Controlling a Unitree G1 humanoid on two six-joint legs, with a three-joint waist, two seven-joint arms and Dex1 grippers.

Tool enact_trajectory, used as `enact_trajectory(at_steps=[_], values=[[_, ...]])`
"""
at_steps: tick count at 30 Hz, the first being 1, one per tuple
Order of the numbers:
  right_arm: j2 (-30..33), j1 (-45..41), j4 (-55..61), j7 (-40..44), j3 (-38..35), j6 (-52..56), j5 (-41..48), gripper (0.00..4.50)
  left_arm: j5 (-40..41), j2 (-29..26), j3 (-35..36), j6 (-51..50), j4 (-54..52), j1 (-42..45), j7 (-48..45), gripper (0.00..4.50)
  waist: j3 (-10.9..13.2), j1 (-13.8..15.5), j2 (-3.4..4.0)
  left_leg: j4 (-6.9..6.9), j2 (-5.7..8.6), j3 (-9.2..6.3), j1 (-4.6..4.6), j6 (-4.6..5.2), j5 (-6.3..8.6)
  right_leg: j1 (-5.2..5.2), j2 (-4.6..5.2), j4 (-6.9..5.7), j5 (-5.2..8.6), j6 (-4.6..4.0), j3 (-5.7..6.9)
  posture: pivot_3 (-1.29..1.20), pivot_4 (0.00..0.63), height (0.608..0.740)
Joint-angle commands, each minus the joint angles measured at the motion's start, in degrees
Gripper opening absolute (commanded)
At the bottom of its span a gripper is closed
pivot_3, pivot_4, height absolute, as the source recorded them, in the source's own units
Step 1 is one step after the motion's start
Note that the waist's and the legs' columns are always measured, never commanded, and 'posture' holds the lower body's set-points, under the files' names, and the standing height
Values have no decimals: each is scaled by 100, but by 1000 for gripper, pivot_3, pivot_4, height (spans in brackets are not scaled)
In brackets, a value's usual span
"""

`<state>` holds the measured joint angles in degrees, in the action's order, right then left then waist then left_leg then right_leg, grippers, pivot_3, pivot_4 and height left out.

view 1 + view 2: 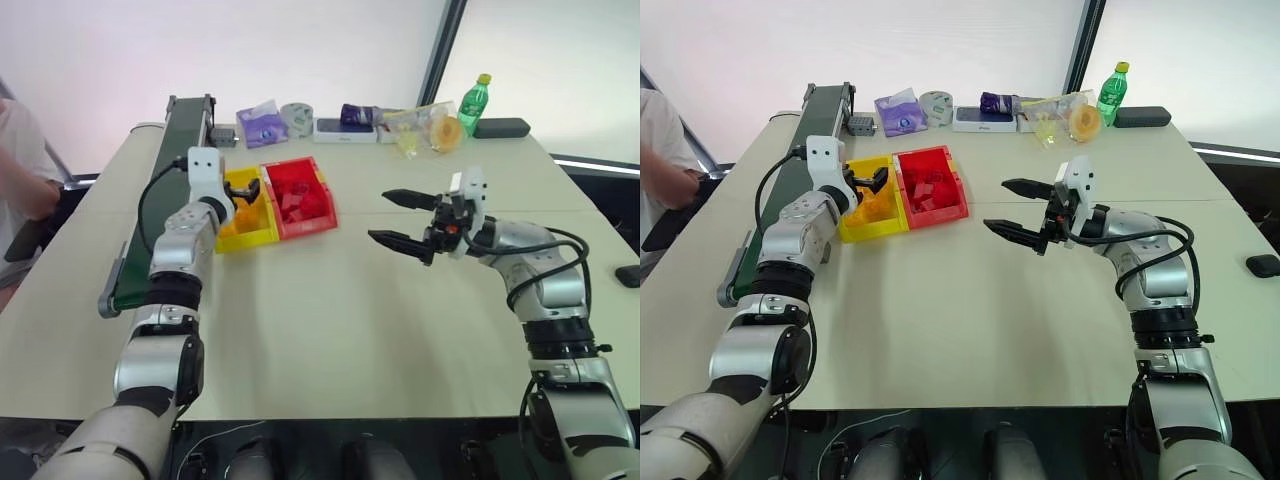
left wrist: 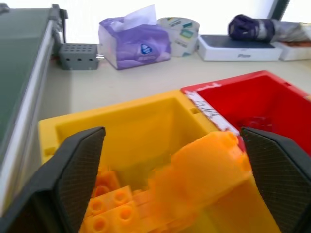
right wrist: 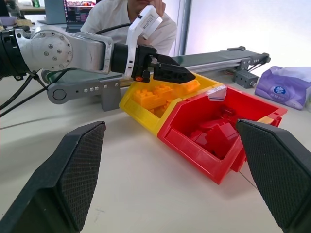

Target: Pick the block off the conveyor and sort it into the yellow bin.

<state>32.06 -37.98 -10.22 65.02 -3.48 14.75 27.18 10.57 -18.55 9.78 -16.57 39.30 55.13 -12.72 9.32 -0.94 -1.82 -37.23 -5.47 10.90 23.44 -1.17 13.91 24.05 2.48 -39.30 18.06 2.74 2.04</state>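
Note:
My left gripper [image 1: 249, 190] hovers over the yellow bin [image 1: 246, 236], beside the conveyor [image 1: 160, 180]. Its fingers are spread wide. In the left wrist view the yellow-orange block [image 2: 209, 162] shows blurred between the fingers [image 2: 80, 165], just above several orange bricks [image 2: 109, 208] lying in the bin. I cannot tell whether it still touches a finger. The green belt in view carries nothing. My right gripper [image 1: 378, 215] is open and empty above the table, to the right of the bins.
A red bin [image 1: 307, 226] with red bricks touches the yellow bin's right side. Along the far edge stand a purple tissue pack [image 1: 261, 124], a tape roll [image 1: 297, 117], a white box [image 1: 345, 131], a green bottle [image 1: 475, 100] and a black case [image 1: 502, 127]. A person [image 1: 20, 170] sits left.

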Motion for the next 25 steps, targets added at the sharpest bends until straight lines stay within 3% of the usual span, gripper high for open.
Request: enact_trajectory(at_steps=[1, 6, 13, 18, 25], values=[[64, 2, 245, -23, -132, -57, 51, 4500, 57, -202, 113, 20, -623, 88, -76, 4438, 0, 2, 0, 0, 0, 0, 0, 0, 0, 0, 0, 0, 0, 0, 0, 0, 150, 740], [72, -4, 203, 5, -115, -90, 39, 4500, 522, -665, 408, -735, -2455, -710, -444, 4438, 1, -30, 0, 2, -2, 1, 2, 0, 0, 3, 0, 0, 0, 0, -2, 0, 150, 740], [121, -78, 51, 155, -79, -125, 23, 4500, 1930, -1545, 1605, -2076, -4926, -2654, -1188, 4438, 1, -120, 1, 1, -21, -1, 2, -5, -3, 6, 5, -9, 1, -1, -9, 0, 150, 740], [240, -129, -89, 302, -118, -145, 14, 4500, 2522, -2158, 2351, -2428, -5655, -3829, -1740, 4438, 1, -91, 1, 0, -18, -7, 1, -5, -2, 0, 10, -8, 1, -1, -8, 0, 150, 740], [285, -190, -195, 371, -69, -201, -32, 4500, 2738, -2337, 3176, -1956, -5782, -5236, -2487, 4438, 0, -125, 1, 6, -19, -7, -1, -5, -2, 1, 13, -5, 2, -3, -8, 0, 150, 740]])
